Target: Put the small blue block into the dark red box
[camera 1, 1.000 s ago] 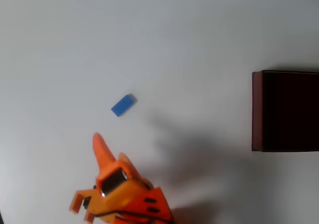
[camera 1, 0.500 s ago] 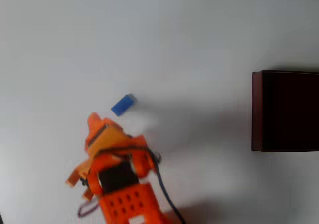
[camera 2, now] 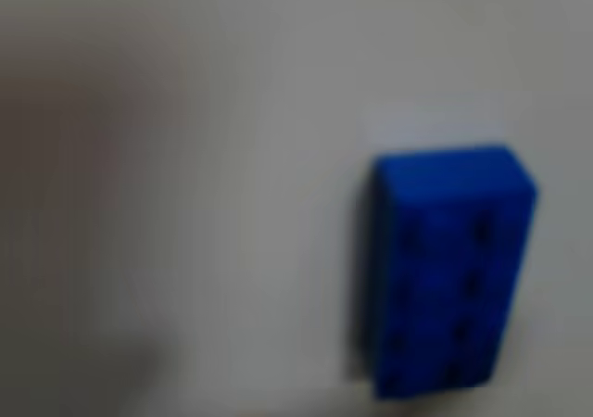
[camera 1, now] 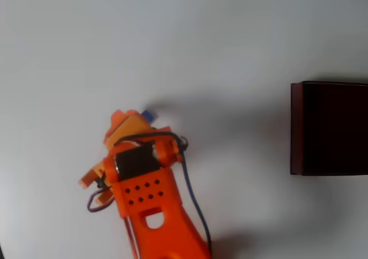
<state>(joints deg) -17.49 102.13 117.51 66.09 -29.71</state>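
White table [camera 1: 172,34], small blue block [camera 2: 449,269] and dark red box [camera 1: 296,126] on it

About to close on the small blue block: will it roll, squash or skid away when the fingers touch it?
The small blue block looks like a hard, flat-sided brick, so it probably won't roll or squash. It is tiny beside the dark red box, so likely very light. Lying loose on the smooth white table, it may skid or twist if one finger touches first.

Small blue block [camera 2: 447,273] — blurred, close — lies on pale table [camera 2: 232,157]

Blue block [camera 2: 445,273], maroon box [camera 1: 296,126], orange arm [camera 1: 146,207]
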